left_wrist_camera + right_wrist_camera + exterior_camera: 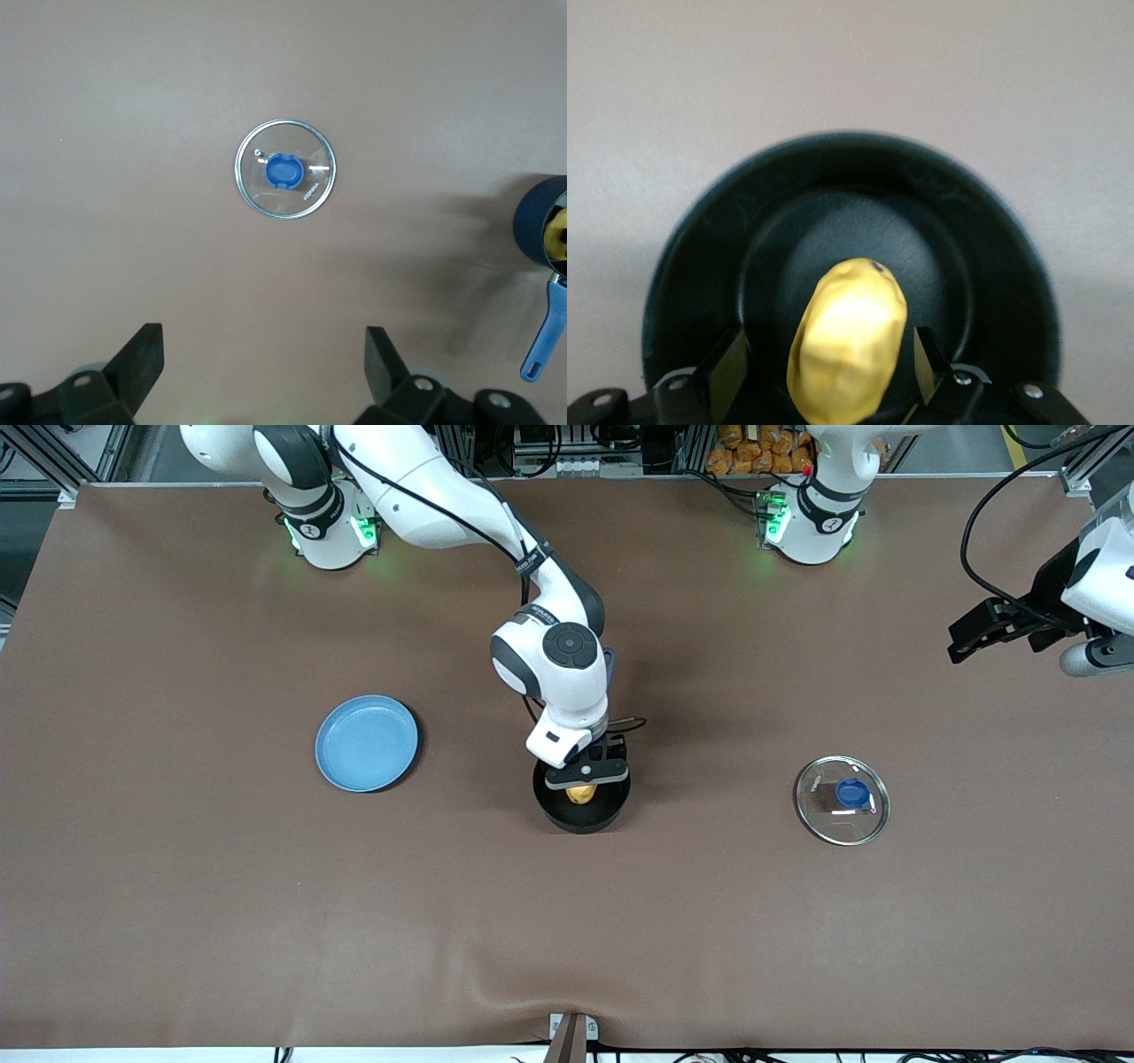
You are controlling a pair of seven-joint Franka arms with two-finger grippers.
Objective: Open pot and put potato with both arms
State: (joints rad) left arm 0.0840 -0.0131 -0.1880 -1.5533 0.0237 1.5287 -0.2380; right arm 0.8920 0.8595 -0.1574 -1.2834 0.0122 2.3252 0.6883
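The black pot [567, 821] stands open mid-table, its blue handle [549, 328] showing in the left wrist view. The yellow potato [580, 793] is inside the pot [850, 177]. My right gripper [585, 775] hangs just over the pot, open, with a gap on each side of the potato [847, 336] between its fingers. The glass lid [842, 800] with its blue knob lies flat on the table toward the left arm's end. My left gripper [959, 643] is raised above the table at that end, open and empty, with the lid [285, 168] below it.
A light-blue plate [366, 743] lies toward the right arm's end, about level with the pot. The brown mat [567, 939] has a small wrinkle at its edge nearest the front camera.
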